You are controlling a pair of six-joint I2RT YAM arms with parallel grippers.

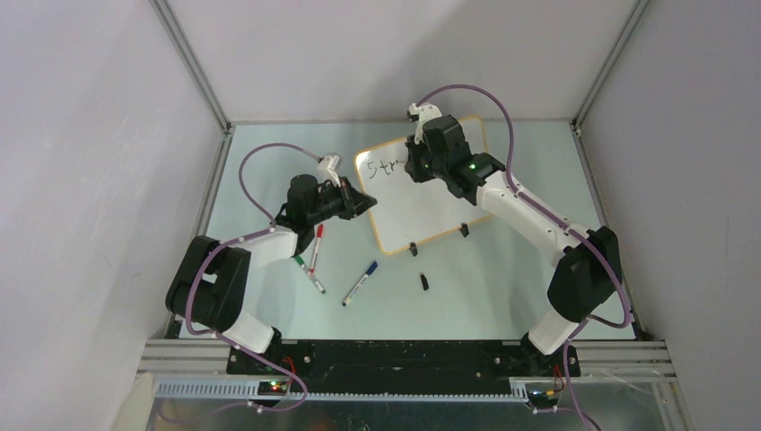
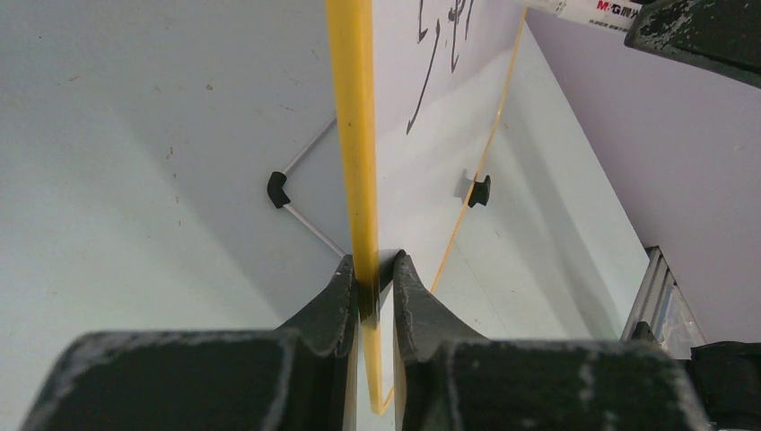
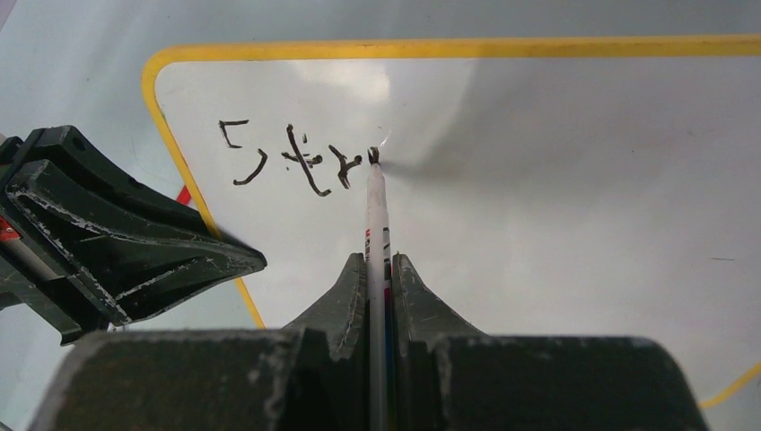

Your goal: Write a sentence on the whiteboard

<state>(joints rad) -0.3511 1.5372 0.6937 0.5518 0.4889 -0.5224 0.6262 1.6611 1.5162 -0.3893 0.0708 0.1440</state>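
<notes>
The whiteboard [image 1: 422, 202] lies in the middle of the table, white with a yellow rim [image 2: 352, 135] and two black clip feet. My left gripper [image 1: 368, 203] is shut on its left edge, as the left wrist view [image 2: 373, 274] shows. My right gripper [image 1: 415, 167] is shut on a white marker [image 3: 375, 215], whose black tip touches the board. The sentence [image 3: 292, 160] reads "Str" in black at the board's upper left, with the tip just right of the last letter.
Loose markers lie left of the board near the front: a red one [image 1: 316, 247], a green one [image 1: 308, 274] and a blue one [image 1: 360, 283]. A small black cap [image 1: 424, 281] lies in front of the board. Frame posts and walls close in the table.
</notes>
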